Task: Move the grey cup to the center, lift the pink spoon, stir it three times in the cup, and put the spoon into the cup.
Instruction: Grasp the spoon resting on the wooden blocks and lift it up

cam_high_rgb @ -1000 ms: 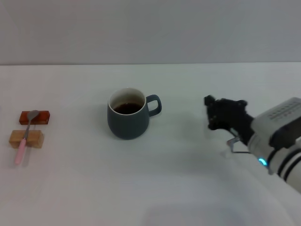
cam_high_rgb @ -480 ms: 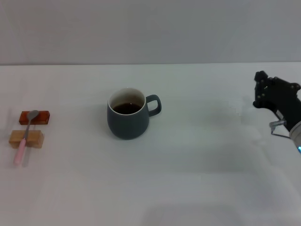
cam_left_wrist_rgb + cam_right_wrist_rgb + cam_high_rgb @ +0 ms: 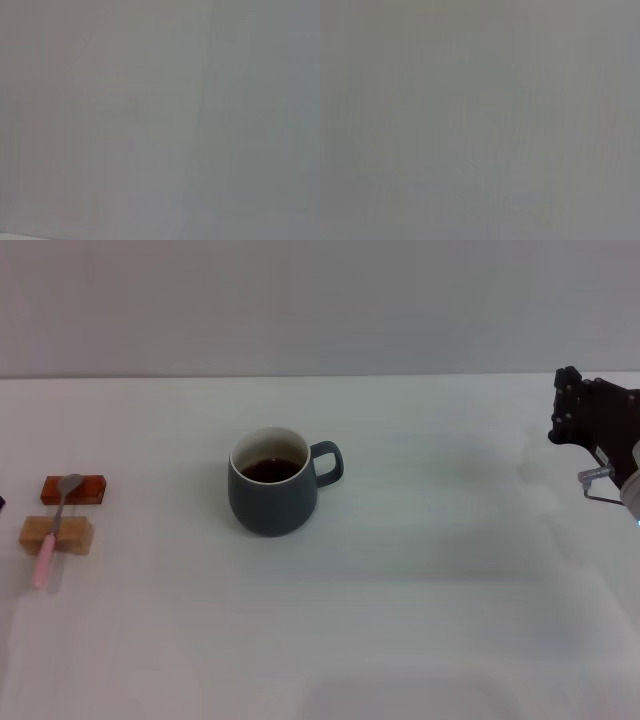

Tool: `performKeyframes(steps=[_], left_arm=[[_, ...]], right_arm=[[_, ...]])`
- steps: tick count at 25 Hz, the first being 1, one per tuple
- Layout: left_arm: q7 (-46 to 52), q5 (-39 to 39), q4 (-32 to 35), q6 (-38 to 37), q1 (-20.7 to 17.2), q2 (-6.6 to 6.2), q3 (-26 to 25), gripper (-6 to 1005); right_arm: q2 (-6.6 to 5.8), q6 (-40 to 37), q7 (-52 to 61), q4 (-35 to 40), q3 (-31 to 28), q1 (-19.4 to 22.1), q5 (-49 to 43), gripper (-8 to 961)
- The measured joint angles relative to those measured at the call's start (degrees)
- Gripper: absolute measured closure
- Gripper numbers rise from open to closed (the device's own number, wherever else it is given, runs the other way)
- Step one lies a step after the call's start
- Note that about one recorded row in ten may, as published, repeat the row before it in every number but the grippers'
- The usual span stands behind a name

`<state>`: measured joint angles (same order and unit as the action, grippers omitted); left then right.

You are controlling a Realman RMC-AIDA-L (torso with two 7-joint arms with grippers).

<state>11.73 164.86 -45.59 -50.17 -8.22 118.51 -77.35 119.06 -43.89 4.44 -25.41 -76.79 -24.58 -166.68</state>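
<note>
Cup set mid-table, spoon not yet lifted.

Head view: the cup (image 3: 274, 495) stands upright near the middle of the table (image 3: 420, 620), handle toward the robot's right, dark liquid inside; the spoon (image 3: 52, 532) lies well off to the left, propped across a tan block (image 3: 56, 535) with its bowl by a red block (image 3: 73, 489); the right gripper (image 3: 588, 420) hangs at the far right edge, well clear of the cup, and whether its jaws are apart or together I cannot tell; the left gripper is out of sight. Left wrist view: plain grey, nothing to read. Right wrist view: the same. The spoon is likely next; best pinched on the pink handle, lifted straight up so the blocks stay put.
</note>
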Motion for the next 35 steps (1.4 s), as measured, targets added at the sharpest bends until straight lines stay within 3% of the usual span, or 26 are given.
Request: performKeyframes(steps=[4,6,8,12,13,14,22,26,35], left_arm=[[-3.70,-0.75,-5.65,1.82,-4.64,0.19,3.87,169],[-8.33,-4.86,-7.02,2.07,-5.85,0.26,7.46,170],[-13.54,-10.40,-7.08,1.54,-6.08,0.27,11.16,170],[-15.98,-12.84,-6.84,1.02,-5.96,0.27,12.70,170],[-21.79,-21.22,-3.75,-2.88,-4.15,0.25,18.11,170],[-22.51,-23.79,-2.04,-4.24,-3.11,0.24,19.93,170],[-23.02,-34.47,5.36,-8.85,2.23,0.30,28.56,170],[-23.11,-38.90,8.46,-9.61,4.92,0.32,31.90,171],[-22.79,-40.43,11.50,-9.56,7.13,0.32,32.76,171]], right_arm=[[-0.04,0.56,-0.02,1.99,-0.38,-2.16,0.03,925],[-0.05,0.62,-0.03,2.41,-0.46,-2.89,0.04,925],[-0.06,0.64,-0.04,2.52,-0.50,-3.12,0.04,925],[-0.06,0.65,-0.05,2.75,-0.53,-3.72,0.05,925],[-0.06,0.65,-0.05,2.81,-0.53,-3.85,0.05,925],[-0.06,0.65,-0.05,2.87,-0.54,-3.97,0.05,926],[-0.06,0.65,-0.05,2.96,-0.55,-4.08,0.05,925],[-0.06,0.65,-0.05,2.94,-0.56,-3.99,0.05,925],[-0.06,0.65,-0.05,2.65,-0.30,-3.51,-0.06,925]])
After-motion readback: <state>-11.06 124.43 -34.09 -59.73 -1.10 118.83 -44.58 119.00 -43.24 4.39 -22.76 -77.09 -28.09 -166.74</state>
